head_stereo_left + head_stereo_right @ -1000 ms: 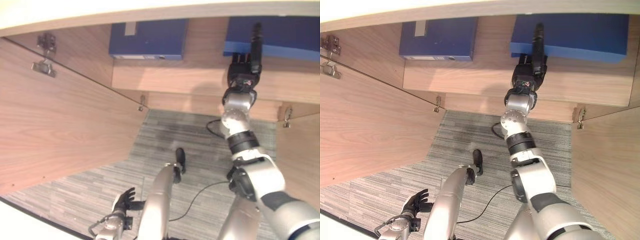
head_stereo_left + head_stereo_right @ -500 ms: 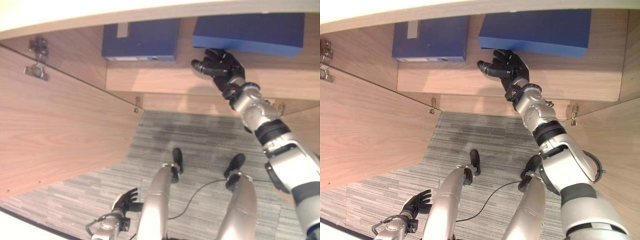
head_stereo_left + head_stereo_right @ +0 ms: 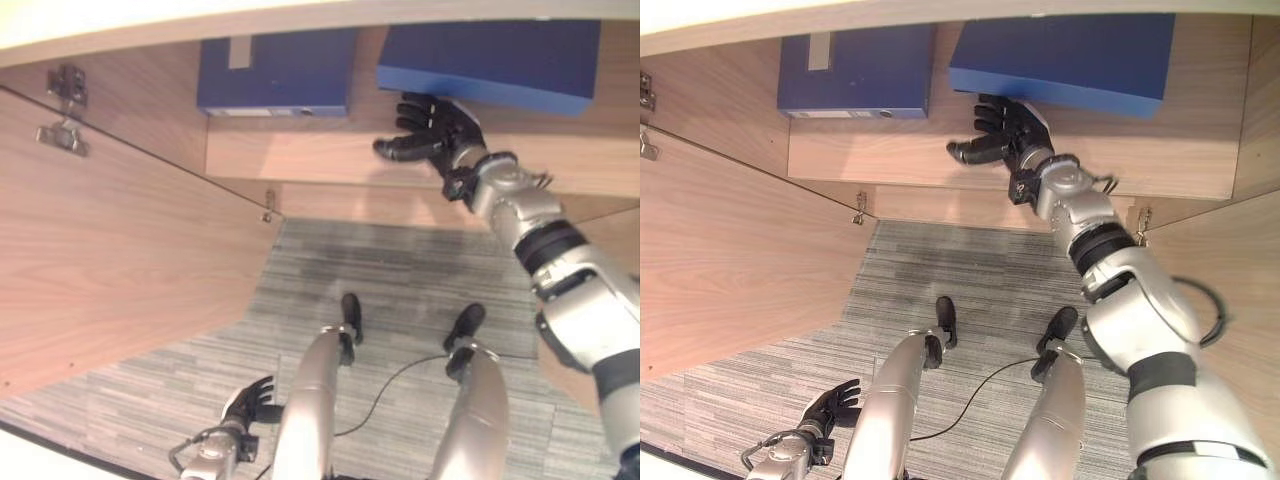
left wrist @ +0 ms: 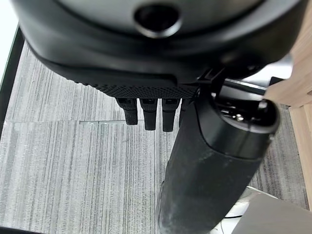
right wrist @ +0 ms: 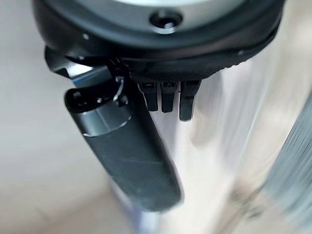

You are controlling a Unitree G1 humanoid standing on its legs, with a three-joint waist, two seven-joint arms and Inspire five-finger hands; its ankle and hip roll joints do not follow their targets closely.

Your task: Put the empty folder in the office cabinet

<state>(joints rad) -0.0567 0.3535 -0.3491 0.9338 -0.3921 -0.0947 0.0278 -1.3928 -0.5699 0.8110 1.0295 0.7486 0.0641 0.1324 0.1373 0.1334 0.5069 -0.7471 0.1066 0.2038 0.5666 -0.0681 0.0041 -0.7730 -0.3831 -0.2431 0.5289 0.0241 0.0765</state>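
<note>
Folder (image 3: 490,55) lies on the shelf (image 3: 300,155) toward its right end; right hand (image 3: 432,130), fingers spread, at its front edge. Left hand (image 3: 248,405) hangs relaxed over the floor (image 3: 400,270).

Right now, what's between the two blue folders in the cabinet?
Just bare wood shelf between the left folder and the right folder, in the right eye view.

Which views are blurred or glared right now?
Right wrist view: background smeared by blur behind the right robot hand. Left wrist view: grey striped carpet sharp. Left eye view: pale cabinet top edge washed out, blue flat folder crisp.
</note>
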